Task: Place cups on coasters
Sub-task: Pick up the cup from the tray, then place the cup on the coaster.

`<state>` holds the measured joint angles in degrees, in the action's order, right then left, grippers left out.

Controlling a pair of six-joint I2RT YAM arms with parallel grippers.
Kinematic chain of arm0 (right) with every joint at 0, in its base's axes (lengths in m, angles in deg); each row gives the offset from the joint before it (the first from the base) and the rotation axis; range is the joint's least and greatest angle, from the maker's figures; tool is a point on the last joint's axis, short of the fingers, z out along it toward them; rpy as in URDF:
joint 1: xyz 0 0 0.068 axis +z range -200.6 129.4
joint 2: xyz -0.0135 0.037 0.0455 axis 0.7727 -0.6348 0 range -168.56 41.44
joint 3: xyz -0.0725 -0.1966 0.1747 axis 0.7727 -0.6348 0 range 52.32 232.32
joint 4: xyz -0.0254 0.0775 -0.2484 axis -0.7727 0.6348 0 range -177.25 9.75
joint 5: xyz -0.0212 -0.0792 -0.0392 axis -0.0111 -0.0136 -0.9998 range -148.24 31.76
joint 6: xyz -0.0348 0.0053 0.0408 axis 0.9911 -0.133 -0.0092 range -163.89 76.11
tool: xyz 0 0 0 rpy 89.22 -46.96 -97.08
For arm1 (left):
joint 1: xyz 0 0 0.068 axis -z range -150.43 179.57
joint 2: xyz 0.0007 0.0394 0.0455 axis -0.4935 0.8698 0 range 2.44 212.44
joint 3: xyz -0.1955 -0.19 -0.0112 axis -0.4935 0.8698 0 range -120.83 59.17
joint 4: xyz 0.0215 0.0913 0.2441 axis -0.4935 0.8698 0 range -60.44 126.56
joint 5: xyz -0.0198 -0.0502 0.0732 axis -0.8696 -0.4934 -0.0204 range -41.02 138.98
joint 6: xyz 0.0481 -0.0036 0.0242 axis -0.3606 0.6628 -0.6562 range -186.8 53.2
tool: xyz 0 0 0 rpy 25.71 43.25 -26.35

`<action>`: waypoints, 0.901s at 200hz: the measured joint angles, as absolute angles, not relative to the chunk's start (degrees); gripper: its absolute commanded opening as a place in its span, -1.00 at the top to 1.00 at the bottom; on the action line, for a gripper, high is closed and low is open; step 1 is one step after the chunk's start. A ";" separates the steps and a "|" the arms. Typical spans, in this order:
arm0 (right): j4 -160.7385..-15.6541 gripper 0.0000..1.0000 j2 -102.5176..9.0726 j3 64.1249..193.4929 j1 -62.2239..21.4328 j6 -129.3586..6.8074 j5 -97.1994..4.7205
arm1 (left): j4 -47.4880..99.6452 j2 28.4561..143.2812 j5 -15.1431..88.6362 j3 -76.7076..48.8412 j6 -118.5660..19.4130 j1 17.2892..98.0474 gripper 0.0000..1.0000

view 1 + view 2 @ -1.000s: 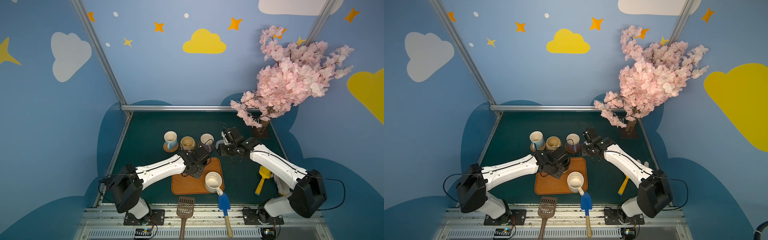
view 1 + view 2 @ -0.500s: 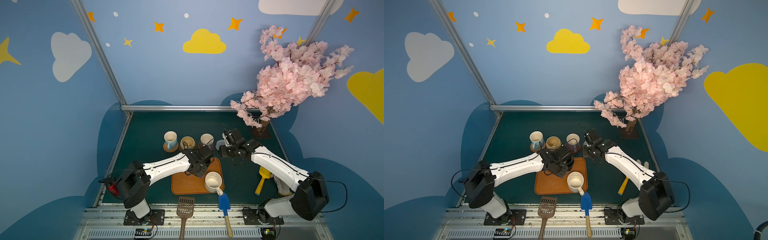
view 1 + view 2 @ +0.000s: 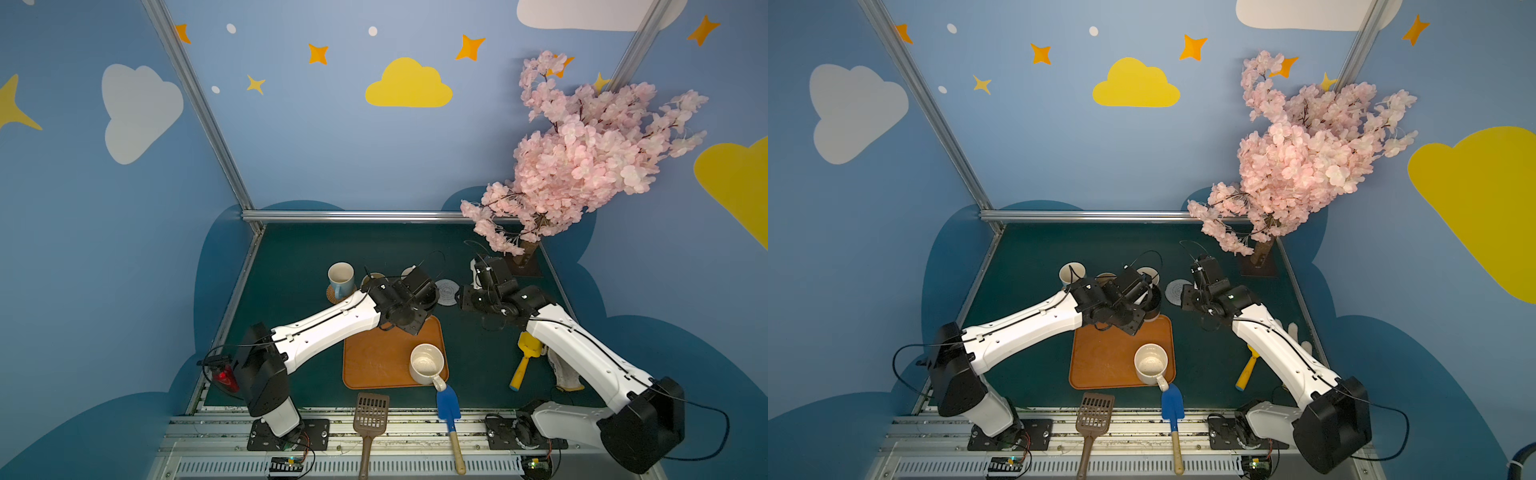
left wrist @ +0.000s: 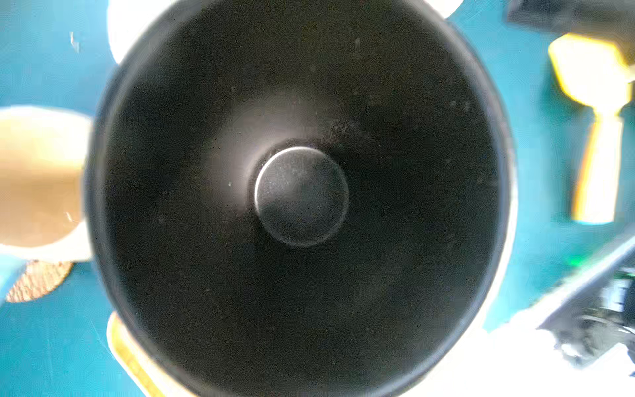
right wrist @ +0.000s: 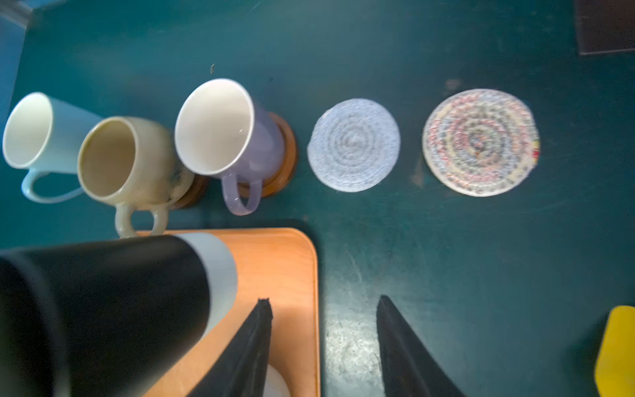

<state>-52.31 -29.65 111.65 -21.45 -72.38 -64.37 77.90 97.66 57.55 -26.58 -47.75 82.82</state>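
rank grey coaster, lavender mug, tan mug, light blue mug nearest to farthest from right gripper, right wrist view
1. grey coaster, ahead of right gripper
2. lavender mug, beside it
3. tan mug, next along
4. light blue mug, row's far end

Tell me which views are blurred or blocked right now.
Left wrist view: the black mug fills it, dark inside, surroundings washed out. Right wrist view: that mug is smeared up close; the grey coaster is soft but readable. Both top views: sharp, evenly lit.
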 measured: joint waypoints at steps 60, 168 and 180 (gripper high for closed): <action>-52.31 -0.01 -25.32 107.08 -29.36 -72.47 -63.10 | 75.80 109.20 55.89 -38.41 -50.13 82.32 0.93; -50.80 -0.01 -19.90 103.08 -35.96 -71.64 -59.47 | 84.48 134.66 58.32 -66.34 -52.38 81.42 0.93; -50.56 -0.01 -19.64 102.99 -36.29 -71.31 -59.19 | 84.41 135.60 58.76 -67.09 -52.53 81.42 0.93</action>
